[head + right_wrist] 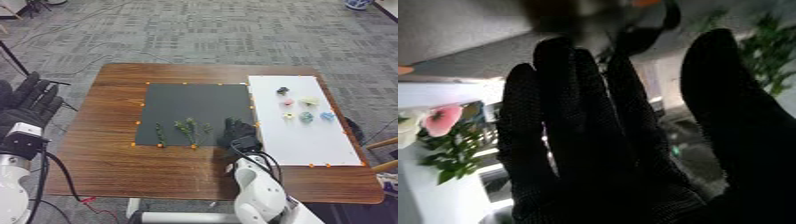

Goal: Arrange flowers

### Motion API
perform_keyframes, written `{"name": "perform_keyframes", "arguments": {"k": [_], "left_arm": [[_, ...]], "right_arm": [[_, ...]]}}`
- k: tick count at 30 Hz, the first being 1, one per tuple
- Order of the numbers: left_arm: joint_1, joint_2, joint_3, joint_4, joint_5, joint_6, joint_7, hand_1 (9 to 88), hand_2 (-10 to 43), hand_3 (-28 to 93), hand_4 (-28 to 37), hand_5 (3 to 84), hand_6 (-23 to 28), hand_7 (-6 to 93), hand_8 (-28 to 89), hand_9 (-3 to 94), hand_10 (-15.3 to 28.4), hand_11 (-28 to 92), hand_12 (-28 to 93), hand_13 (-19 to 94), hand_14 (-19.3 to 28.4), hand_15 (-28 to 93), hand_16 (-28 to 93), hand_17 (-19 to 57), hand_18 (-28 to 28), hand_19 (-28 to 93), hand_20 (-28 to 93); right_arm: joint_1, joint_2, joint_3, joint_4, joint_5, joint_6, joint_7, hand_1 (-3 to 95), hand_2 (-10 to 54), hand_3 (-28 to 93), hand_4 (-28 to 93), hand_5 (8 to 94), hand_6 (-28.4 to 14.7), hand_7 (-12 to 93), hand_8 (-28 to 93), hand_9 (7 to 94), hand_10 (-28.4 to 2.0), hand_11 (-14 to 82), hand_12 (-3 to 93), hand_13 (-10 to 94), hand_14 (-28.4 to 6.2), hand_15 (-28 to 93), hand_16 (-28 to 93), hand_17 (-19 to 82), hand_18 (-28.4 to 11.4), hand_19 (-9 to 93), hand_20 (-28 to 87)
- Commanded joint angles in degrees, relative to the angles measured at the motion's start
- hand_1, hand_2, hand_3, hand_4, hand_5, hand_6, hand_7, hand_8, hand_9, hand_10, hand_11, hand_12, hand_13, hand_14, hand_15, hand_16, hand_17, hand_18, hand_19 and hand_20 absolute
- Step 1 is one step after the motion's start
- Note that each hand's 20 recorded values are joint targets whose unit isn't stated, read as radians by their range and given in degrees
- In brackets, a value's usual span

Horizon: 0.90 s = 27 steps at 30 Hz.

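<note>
My right hand [238,132] is over the near right corner of the black mat [197,100]; in the right wrist view the hand [589,130] is open, fingers straight, thumb apart. Green sprigs lie at the mat's near edge: a narrow one [160,134], a leafy one [187,129] and a thin one [206,131] closest to that hand. On the white board [302,142] are a pink flower [288,102], a cream one [309,101], a yellowish one [289,115], a blue-green one [306,117], a blue one [328,116] and a dark one [282,91]. My left hand [31,102] is open beyond the table's left edge.
The brown table [111,120] borders the mat and the board. Small orange markers line the edges of both. A pink flower [441,120] and green leaves [769,52] appear around the hand in the right wrist view.
</note>
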Motion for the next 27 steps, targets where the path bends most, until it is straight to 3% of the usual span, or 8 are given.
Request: {"name": "perform_keyframes", "arguments": {"k": [1, 7, 9, 12, 14, 16, 21, 27], "left_arm": [[0.7, -0.54, -0.66, -0.25, -0.25, 0.34, -0.24, 24.1, 17.0, 67, -28.3, 34.9, 7.2, 5.6, -6, 29.4, 12.4, 9, 11, 19, 12.2, 16, -2, -4.0, 7.7, 15, 9], [0.7, -0.33, -0.67, -0.18, -0.31, -0.04, 0.08, 24.1, 17.0, 67, -28.3, 34.9, 7.2, 5.8, -6, 29.3, 12.4, 9, 11, 19, 12.2, 16, -2, -4.1, 7.8, 15, 9], [0.8, -0.38, -0.90, -0.20, -0.10, 0.00, -0.16, 24.1, 17.0, 67, -28.3, 34.9, 7.2, 5.7, -6, 29.3, 12.4, 9, 11, 19, 12.2, 16, -2, -4.1, 7.9, 15, 9], [1.3, -0.22, -1.27, -0.38, -0.41, -0.16, 0.56, 24.1, 17.1, 67, -28.3, 34.9, 7.2, 5.7, -6, 29.2, 12.4, 9, 11, 19, 12.2, 16, -2, -4.1, 7.9, 15, 9], [1.7, -0.40, -1.85, -0.52, -0.20, -0.11, 0.35, 24.0, 17.3, 66, -28.3, 35.0, 7.2, 5.7, -6, 29.2, 12.4, 9, 11, 19, 12.2, 16, -2, -4.1, 7.9, 15, 9], [2.8, -0.30, -2.70, -0.88, -0.60, -0.08, 1.17, 23.9, 17.3, 67, -28.3, 35.0, 7.2, 5.7, -6, 29.3, 12.4, 9, 11, 19, 12.2, 16, -2, -4.1, 7.9, 15, 9], [2.8, -0.26, -3.19, -0.94, -0.65, -0.46, 1.66, 23.8, 17.4, 67, -28.3, 35.0, 7.2, 5.7, -6, 29.4, 12.1, 9, 11, 19, 12.3, 16, -2, -4.1, 7.8, 15, 9], [3.8, -1.47, -5.12, -1.30, -0.72, -0.10, 2.72, 23.8, 17.4, 67, -28.3, 35.0, 7.2, 5.6, -6, 29.4, 12.3, 9, 11, 19, 12.2, 16, -2, -4.1, 7.9, 15, 9]], "right_arm": [[-1.3, 1.0, 0.3, -3.0, -1.6, 2.6, 1.1, 40.3, -9.5, 77, -28, 41.7, -13.1, 45, -19, 53.3, -23.8, 22.8, 17.5, 51, -19.3, 59, 14, 27, -28.4, 83, 23], [-1.4, 2.1, 2.1, -3.6, -3.0, 7.7, 1.7, 38.4, -9.5, 75, -28, 41.0, -13.9, 28, -11, 50.1, -25.4, 19.8, 16.6, 51, -20.0, 60, 13, 28, -28.4, 84, 22], [-1.0, 2.9, 3.0, -1.2, -4.3, 14.1, 1.1, 38.3, -9.5, 75, -28, 41.1, -14.3, 23, -8, 49.7, -25.5, 19.4, 16.7, 51, -20.1, 60, 13, 28, -28.4, 84, 22], [-1.4, 4.7, 5.8, 0.7, -5.6, 16.9, 1.1, 40.9, -9.5, 77, -28, 45.3, -12.1, 22, -9, 53.6, -22.6, 20.2, 16.4, 54, -18.1, 58, 13, 28, -28.3, 84, 21], [-2.0, 5.6, 8.2, 0.7, -4.5, 15.7, 1.0, 42.7, -9.5, 78, -28, 46.5, -10.6, 22, -10, 54.5, -21.1, 20.6, 16.3, 54, -17.3, 58, 13, 28, -27.7, 82, 20], [-1.1, 6.5, 9.4, 1.7, -4.3, 15.2, 1.8, 43.5, -9.5, 79, -28, 46.6, -10.5, 22, -10, 54.3, -21.0, 20.4, 16.1, 53, -17.2, 57, 14, 28, -27.2, 82, 20], [0.6, 8.4, 10.9, 4.3, -4.3, 13.5, 3.9, 45.5, -9.5, 80, -28, 46.1, -10.7, 20, -10, 53.0, -21.0, 19.3, 15.5, 53, -17.3, 57, 14, 28, -27.1, 82, 19], [3.1, 8.9, 10.3, 7.6, -5.5, 12.4, 4.6, 51.5, -9.5, 80, -28, 47.9, -9.6, 20, -11, 52.1, -18.9, 16.5, 13.9, 56, -13.8, 56, 19, 29, -26.5, 83, 20]]}}
